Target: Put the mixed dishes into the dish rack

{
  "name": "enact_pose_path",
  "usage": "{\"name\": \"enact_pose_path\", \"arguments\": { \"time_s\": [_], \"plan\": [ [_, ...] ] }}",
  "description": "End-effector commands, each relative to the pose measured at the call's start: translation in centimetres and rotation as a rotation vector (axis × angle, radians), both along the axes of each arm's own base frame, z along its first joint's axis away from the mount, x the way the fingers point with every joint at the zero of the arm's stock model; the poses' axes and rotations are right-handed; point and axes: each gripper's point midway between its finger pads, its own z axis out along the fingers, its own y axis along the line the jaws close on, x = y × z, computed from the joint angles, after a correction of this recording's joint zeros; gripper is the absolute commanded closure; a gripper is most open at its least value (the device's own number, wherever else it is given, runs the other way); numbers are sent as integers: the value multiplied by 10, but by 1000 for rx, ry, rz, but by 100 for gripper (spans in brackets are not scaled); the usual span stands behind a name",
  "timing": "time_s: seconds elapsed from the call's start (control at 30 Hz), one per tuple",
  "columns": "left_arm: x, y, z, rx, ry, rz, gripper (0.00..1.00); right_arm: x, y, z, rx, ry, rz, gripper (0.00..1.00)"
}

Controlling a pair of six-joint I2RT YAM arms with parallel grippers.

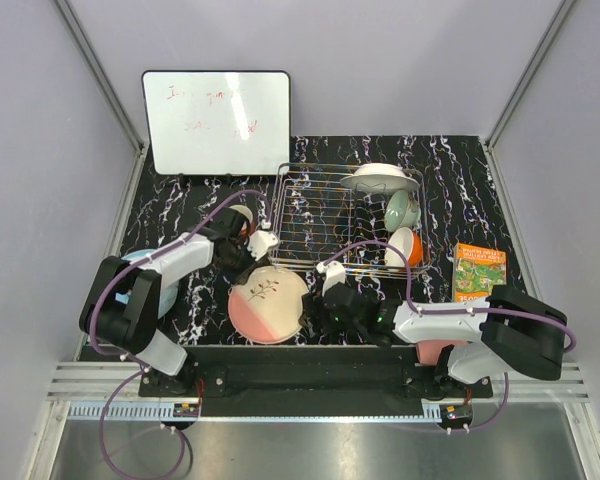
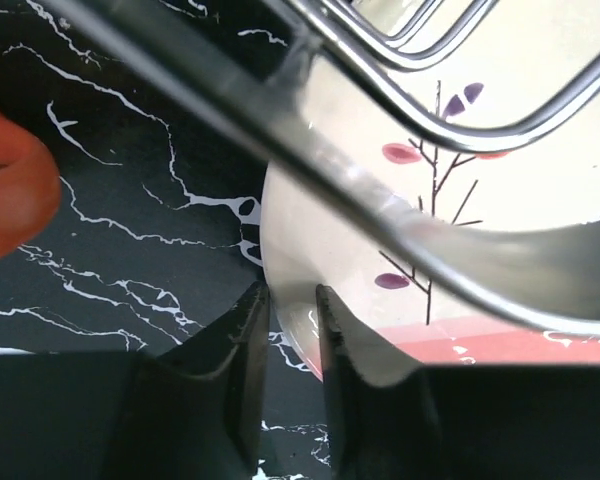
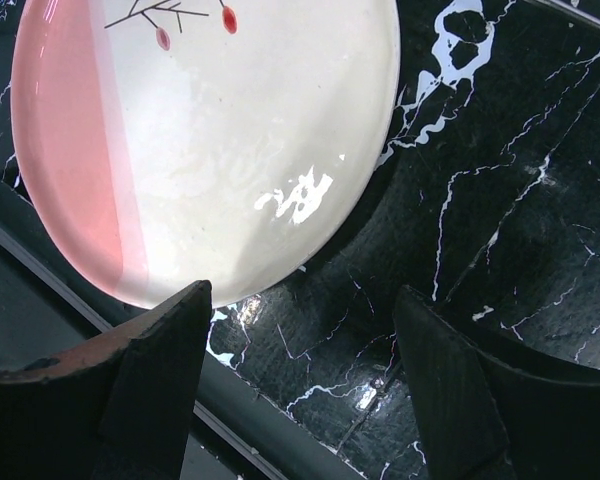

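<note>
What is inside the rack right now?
The rack holds a white plate, a mint-green bowl and a white bowl along its right side. Its left side shows bare wire. Anything beneath the dishes is covered.

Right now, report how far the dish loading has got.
Done: white fluted-rim plate, mint-green bowl, white bowl and orange mug sit in the dish rack. In hand: the pink-and-cream plate lies on the table, the left end effector nearly closed at its rim, grip unconfirmed; the right end effector is open beside it. Left: racking that plate, the light-blue bowl at the left, the orange-red piece by the left arm, and a pink object under the right arm, possibly the cup.
</note>
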Motion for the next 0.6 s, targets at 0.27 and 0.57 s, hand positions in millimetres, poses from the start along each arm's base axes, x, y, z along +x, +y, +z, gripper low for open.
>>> {"name": "enact_pose_path", "arguments": {
  "time_s": [0.27,0.57],
  "plan": [
    [-34,10,-11,10,131,-32,100,7,7,5,55,-52,-23,19],
    [-32,1,29,-55,83,-22,100,13,24,10,89,-113,31,18]
  ]
}}
